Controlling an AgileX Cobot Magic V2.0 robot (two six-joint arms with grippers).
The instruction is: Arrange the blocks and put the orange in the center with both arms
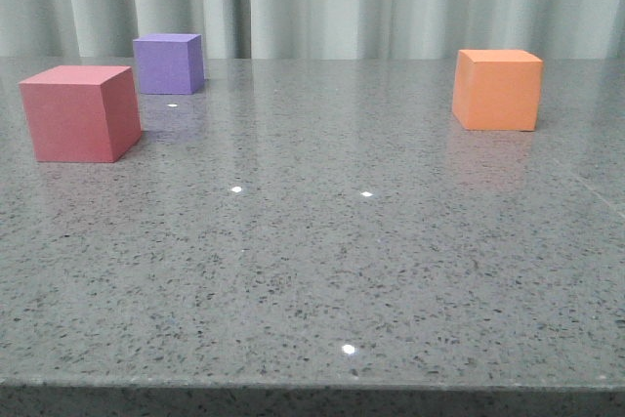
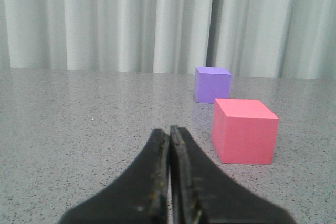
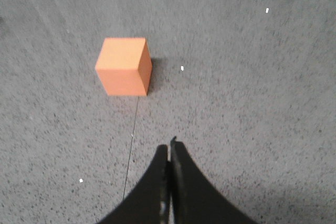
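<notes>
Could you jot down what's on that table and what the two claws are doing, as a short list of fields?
surface: grey speckled table, curtain behind
red-pink cube: front view's left, nearest that side
purple cube: behind the red-pink one, apart from it
orange cube: right side, alone
middle of table: no cube there yet
left claw: shut, holding nothing, short of the red-pink cube
right claw: shut, holding nothing, short of the orange cube

The left hand [image 2: 169, 145] is matte black, its two fingers broad at the base and tapering in curved flanks to narrow tips. Yellowish-brown scuffs and specks mark the inner edges along the seam between them. The right hand [image 3: 170, 153] has the same black, flared, claw-like outline, its surfaces plain and dark, one tip ending in a small point.
</notes>
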